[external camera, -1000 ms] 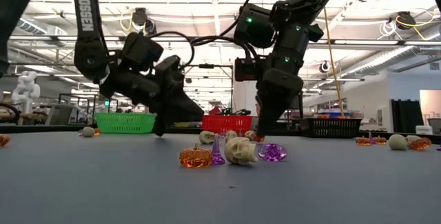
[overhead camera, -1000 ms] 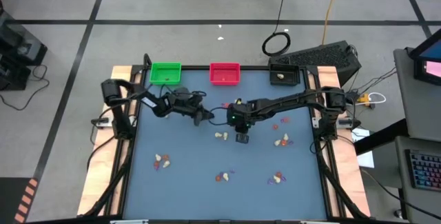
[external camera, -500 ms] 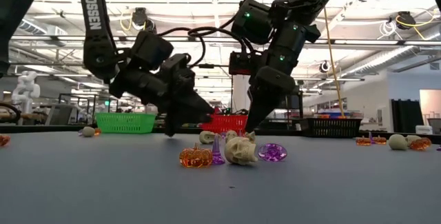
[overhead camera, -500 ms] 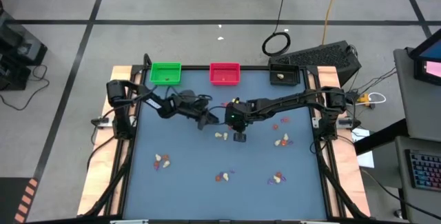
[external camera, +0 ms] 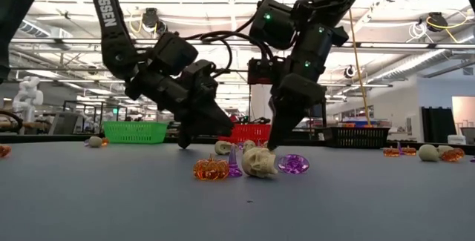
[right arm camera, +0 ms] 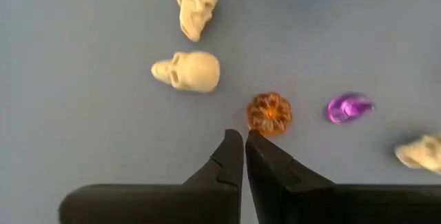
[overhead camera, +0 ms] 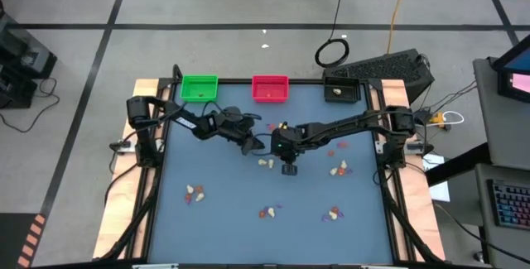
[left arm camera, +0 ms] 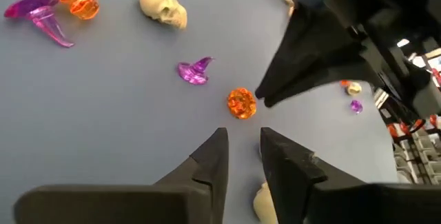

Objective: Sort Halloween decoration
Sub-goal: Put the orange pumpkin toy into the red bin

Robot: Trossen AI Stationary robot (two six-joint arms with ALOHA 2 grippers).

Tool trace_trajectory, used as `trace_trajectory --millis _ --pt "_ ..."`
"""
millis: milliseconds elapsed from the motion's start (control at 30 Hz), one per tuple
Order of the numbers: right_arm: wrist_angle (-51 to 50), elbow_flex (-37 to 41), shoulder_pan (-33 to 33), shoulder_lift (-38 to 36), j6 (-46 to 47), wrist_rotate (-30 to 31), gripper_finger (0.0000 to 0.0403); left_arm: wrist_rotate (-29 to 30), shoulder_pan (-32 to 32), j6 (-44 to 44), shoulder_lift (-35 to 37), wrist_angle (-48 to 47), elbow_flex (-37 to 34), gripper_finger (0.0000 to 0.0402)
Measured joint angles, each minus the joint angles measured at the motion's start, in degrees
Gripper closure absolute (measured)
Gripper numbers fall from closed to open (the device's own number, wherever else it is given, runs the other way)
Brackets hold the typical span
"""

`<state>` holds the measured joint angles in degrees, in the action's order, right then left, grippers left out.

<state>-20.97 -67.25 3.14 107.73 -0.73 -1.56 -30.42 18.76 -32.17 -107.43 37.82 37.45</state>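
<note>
Only 1 word can be read: "TROSSEN", in white capital letters running down the dark link of the left arm (external camera: 111,18) in the low view. No other text, label, number or sign is legible in any view.

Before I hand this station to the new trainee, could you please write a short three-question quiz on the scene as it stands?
1. True or false: the right gripper is shut and holds nothing.
2. Which trinket lies nearest its fingertips in the right wrist view? A) orange pumpkin B) purple hat C) cream skull
3. Fill in: of the three trays at the table's far edge, the green tray stands nearest the ____ arm's base.

Key
1. True: the fingers meet with nothing between them.
2. A.
3. Left; the red tray is in the middle and the black tray towards the right arm.
</note>
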Motion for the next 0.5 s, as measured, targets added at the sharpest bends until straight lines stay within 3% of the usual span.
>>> trace_trajectory --millis 167,500 --pt "2.7 0.0 0.0 2.0 -0.2 0.2 0.0396 0.4 0.0 -0.5 0.0 -7.8 3.5 0.0313" --pt "2.7 0.0 0.0 1.7 -2.0 1.7 0.0397 0.4 0.8 -0.6 -0.2 -13.7 6.7 0.0216"
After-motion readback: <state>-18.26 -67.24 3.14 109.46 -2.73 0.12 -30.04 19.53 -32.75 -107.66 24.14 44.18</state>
